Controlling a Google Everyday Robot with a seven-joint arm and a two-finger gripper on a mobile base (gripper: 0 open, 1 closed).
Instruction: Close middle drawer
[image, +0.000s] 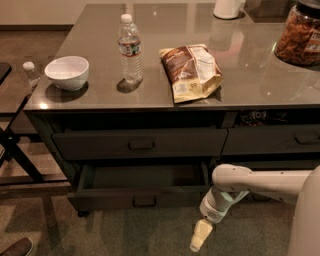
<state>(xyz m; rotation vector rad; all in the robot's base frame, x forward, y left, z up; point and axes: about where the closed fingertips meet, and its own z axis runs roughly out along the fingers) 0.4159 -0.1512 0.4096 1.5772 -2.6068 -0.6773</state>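
Note:
The middle drawer (100, 201) is a wide dark grey drawer with a small bar handle (144, 201). It sits under the closed top drawer (140, 144) and stands partly open, with its dark inside (145, 176) showing. My gripper (197, 242) hangs at the end of the white arm (260, 182). It points down toward the floor, below and just right of the drawer front's right corner. It does not touch the drawer.
On the countertop (250, 75) stand a white bowl (67, 72), a water bottle (130, 49), a snack bag (192, 71) and a jar (300, 35). Narrower drawers (272, 141) are on the right. A dark folding stand (15, 150) is at the left. A shoe (15, 247) is at the bottom left.

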